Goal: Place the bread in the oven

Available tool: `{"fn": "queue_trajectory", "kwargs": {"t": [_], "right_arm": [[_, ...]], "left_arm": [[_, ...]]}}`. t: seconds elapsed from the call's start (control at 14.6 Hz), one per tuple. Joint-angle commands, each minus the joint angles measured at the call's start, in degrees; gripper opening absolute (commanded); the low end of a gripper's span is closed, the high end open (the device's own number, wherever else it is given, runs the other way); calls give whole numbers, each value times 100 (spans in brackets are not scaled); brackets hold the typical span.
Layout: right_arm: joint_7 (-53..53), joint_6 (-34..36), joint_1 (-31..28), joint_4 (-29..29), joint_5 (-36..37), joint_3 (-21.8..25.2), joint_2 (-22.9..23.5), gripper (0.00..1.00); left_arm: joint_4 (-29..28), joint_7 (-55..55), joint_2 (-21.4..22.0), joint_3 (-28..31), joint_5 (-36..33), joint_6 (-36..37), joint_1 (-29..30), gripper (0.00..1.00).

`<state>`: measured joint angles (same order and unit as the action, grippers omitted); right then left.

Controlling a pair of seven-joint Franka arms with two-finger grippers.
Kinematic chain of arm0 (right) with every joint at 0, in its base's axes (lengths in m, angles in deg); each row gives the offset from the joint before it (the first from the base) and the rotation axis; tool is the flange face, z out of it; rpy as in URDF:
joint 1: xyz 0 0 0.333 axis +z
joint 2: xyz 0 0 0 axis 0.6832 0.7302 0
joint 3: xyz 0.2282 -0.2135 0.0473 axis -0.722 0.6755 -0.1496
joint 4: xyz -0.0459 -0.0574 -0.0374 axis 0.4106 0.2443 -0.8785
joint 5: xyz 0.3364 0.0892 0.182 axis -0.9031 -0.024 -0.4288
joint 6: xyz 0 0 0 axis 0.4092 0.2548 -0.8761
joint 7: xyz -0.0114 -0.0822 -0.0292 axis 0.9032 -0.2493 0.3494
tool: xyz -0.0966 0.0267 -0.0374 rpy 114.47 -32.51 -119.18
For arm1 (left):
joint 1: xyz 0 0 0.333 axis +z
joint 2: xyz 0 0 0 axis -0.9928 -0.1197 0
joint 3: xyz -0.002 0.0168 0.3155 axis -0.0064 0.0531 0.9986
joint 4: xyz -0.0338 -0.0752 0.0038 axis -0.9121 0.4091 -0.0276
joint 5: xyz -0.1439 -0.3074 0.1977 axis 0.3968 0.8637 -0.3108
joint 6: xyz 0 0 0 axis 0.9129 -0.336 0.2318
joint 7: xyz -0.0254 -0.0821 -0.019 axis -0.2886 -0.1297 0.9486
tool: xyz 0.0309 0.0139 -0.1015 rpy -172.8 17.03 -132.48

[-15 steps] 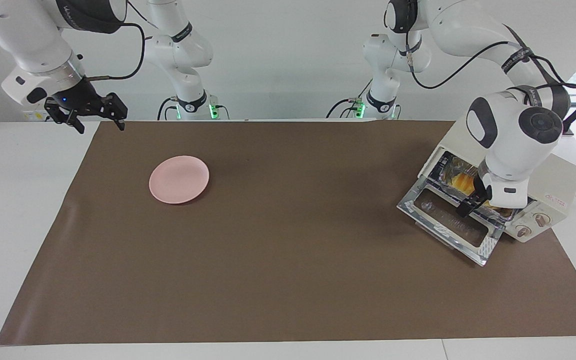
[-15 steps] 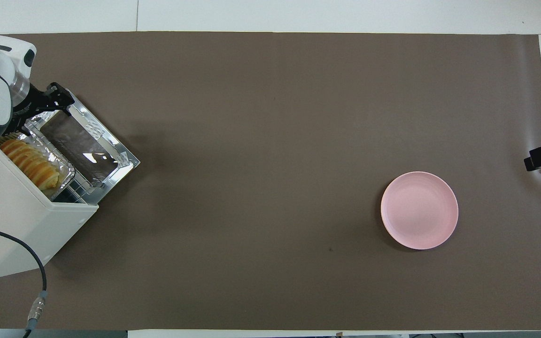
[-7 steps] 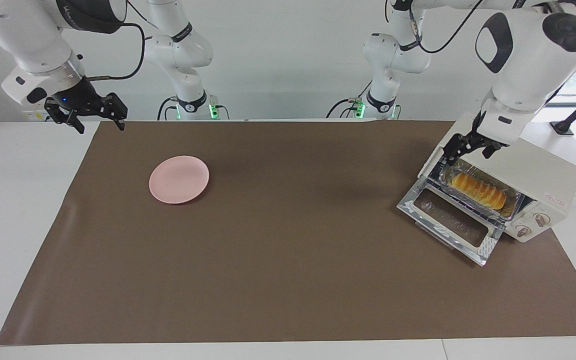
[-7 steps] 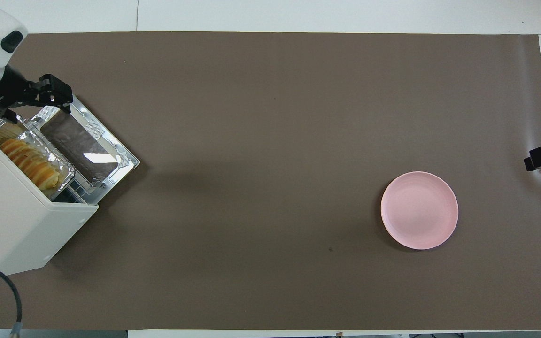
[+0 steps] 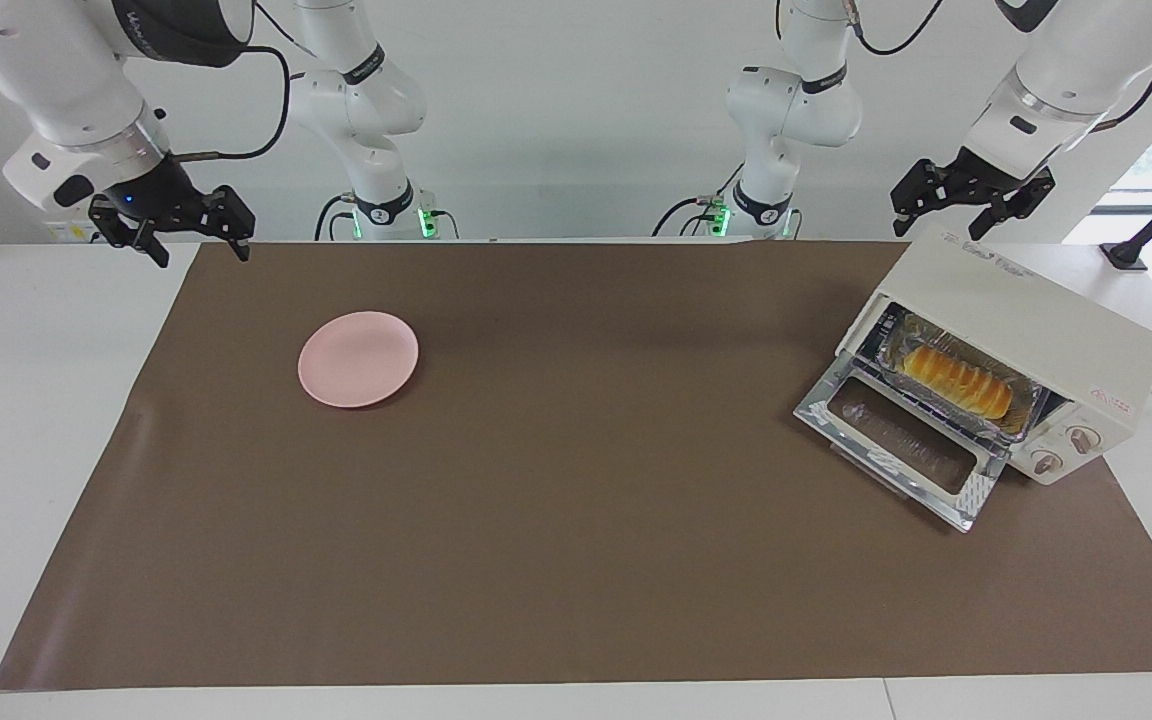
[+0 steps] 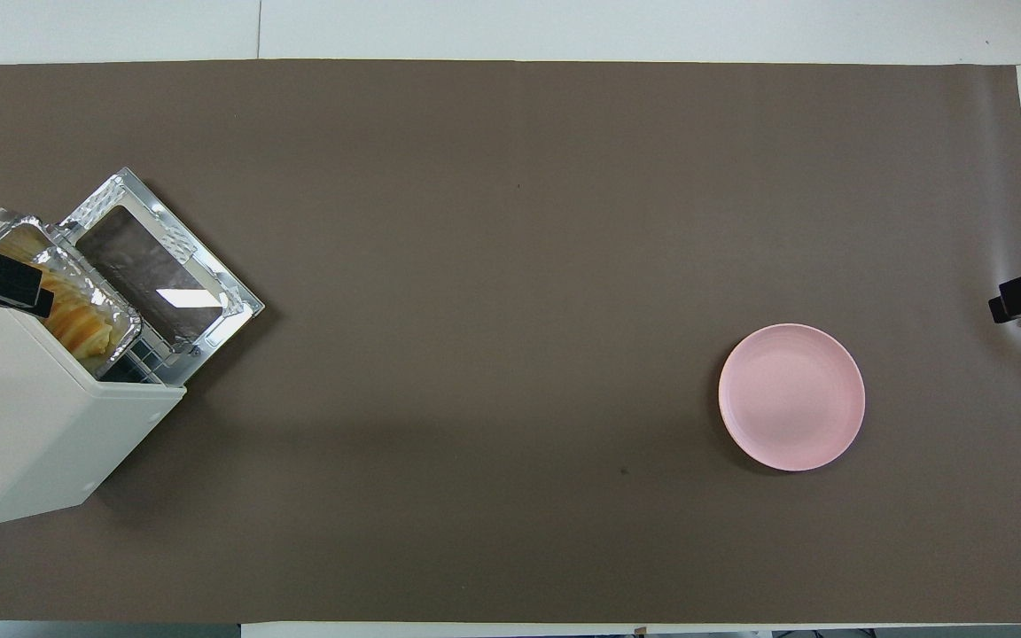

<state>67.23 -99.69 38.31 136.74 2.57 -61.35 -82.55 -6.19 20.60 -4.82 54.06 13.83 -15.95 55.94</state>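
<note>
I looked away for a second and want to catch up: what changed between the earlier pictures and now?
The left hand drew out of the oven mouth, where it was at the bread, and rose clear above the oven, open and empty. The bread stayed in its foil tray inside, the door still down. The right hand, waiting, and the pink plate did not move.

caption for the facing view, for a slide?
Bread sits in the open oven; left hand raised above the oven, right hand waits over the table edge, both empty.

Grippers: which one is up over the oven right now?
The left gripper, raised above the oven open and empty. The right gripper waits at the other end, near the plate.
</note>
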Motion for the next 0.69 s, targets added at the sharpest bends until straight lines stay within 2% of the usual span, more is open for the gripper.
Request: {"fn": "queue_trajectory", "kwargs": {"t": [0.0,0.21,0.62], "right_arm": [[119,36,-49,68,42,-37,-78,100],[119,36,-41,77,42,-37,-78,100],[119,36,-41,77,42,-37,-78,100]], "left_arm": [[-227,-58,149,-1328,-50,-166,1362,100],[-280,3,184,-1990,-59,-186,1927,100],[-271,108,193,-2202,-50,17,2042,100]]}}
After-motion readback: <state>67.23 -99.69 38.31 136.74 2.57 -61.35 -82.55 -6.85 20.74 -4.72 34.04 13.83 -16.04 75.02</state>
